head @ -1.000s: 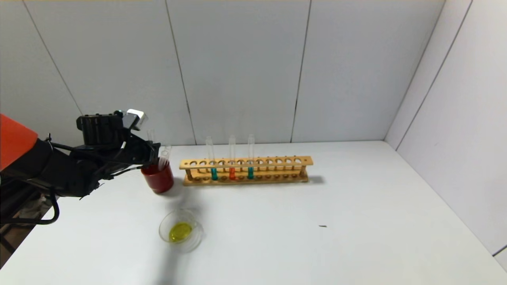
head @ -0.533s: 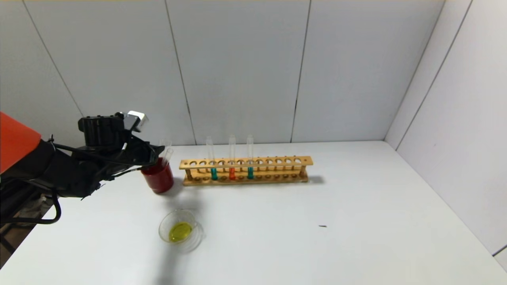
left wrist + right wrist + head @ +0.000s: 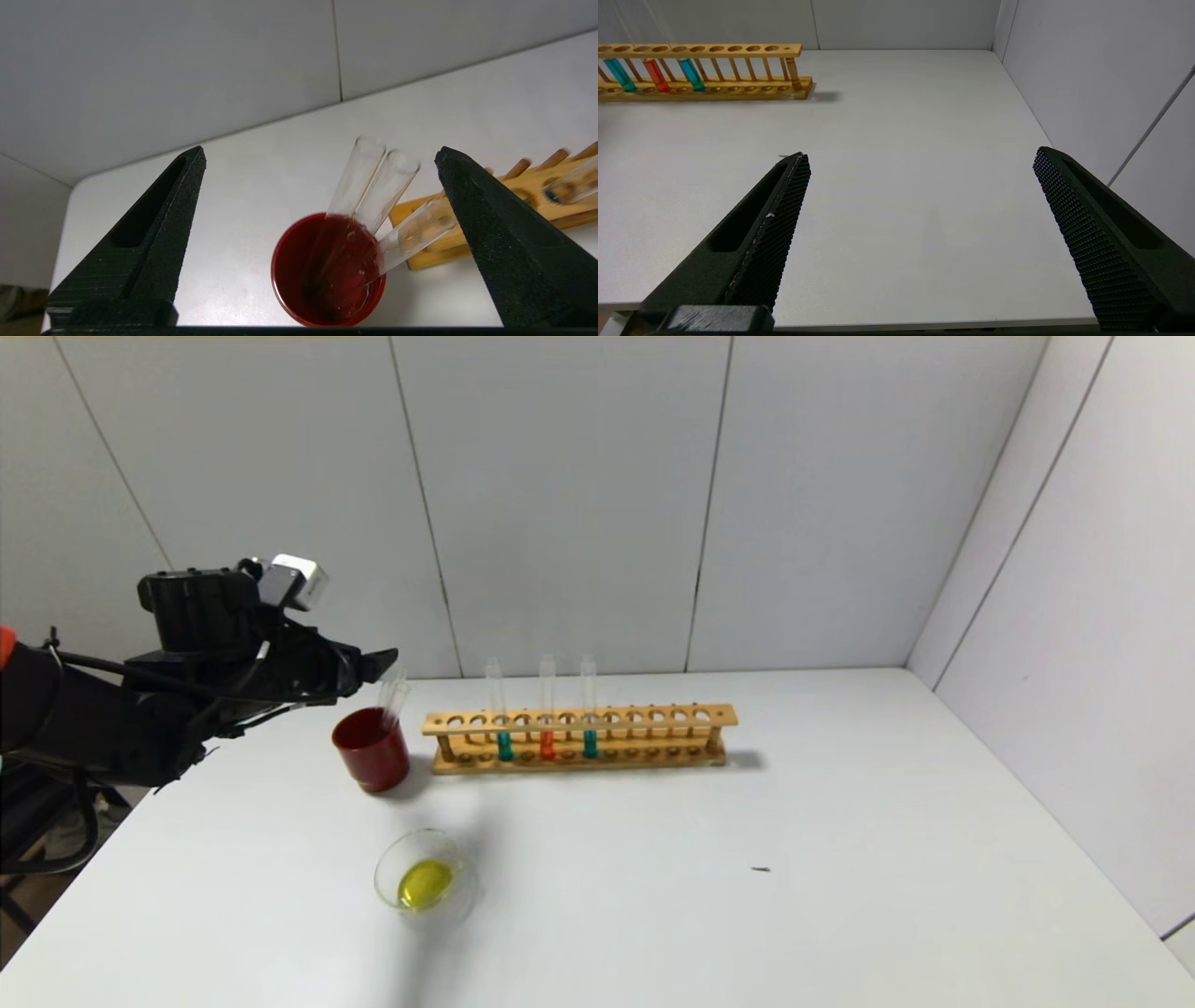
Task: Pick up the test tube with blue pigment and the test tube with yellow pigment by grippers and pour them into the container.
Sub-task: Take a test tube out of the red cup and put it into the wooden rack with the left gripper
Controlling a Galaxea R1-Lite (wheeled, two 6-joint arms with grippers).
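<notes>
Three empty glass tubes lean in a red cup below the left end effector, fingers spread and empty. Yellow liquid sits in the container; the right end effector hangs spread over the worktop.

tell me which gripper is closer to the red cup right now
Left. The left gripper hangs open just above the red cup; the right gripper is open over bare table, beyond the rack's far end.

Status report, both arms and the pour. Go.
Left gripper jaws open, above red cup holding empty tubes. Right gripper open, idle. Container holds yellow only. Rack unobstructed.
</notes>
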